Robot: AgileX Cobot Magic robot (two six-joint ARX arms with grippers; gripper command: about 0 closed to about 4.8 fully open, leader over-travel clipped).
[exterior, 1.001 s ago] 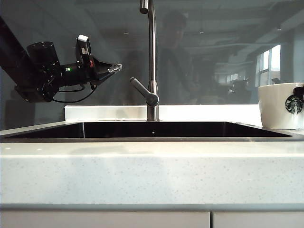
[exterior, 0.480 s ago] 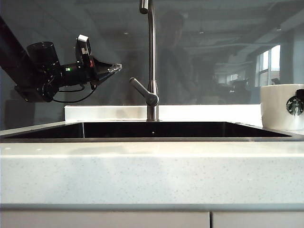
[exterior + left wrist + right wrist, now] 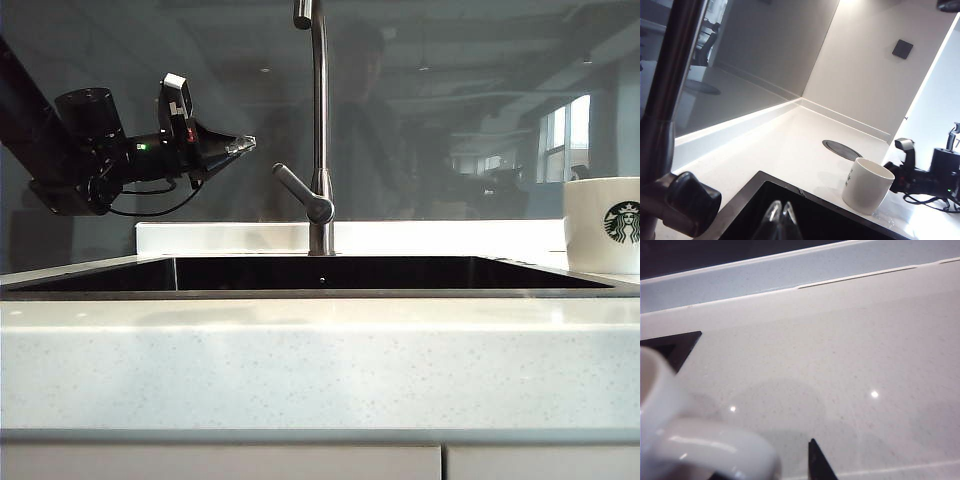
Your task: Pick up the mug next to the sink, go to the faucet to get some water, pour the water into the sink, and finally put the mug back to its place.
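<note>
A white ceramic mug (image 3: 606, 226) bearing the round green Starbucks siren logo, with no lettering legible, stands upright on the pale speckled stone tabletop (image 3: 320, 365) at the far right of the exterior view, just beside the right end of the wide rectangular dark-bottomed sink (image 3: 320, 274) with its thin metal rim. In the left wrist view the same mug (image 3: 867, 185) sits near the sink's corner (image 3: 790, 200), with the right arm's black hand (image 3: 920, 180) just beside it on the side away from the basin; whether they touch cannot be told. The right wrist view shows the mug's curved white handle (image 3: 710, 452) large and blurred in the foreground, and only one dark fingertip (image 3: 819, 462) of the right hand beside it, apart from the handle; how wide that hand stands cannot be told, and nothing is seen gripped in it. The left hand (image 3: 243, 144), black with clear pointed fingertips pressed together and empty, hangs in the air above the sink's left half, pointing toward the tall thin brushed-steel gooseneck faucet (image 3: 320, 130), whose short angled lever handle (image 3: 300, 192) juts out near its base. The left hand's closed tips (image 3: 781, 220) show over the dark basin in its own wrist view.
</note>
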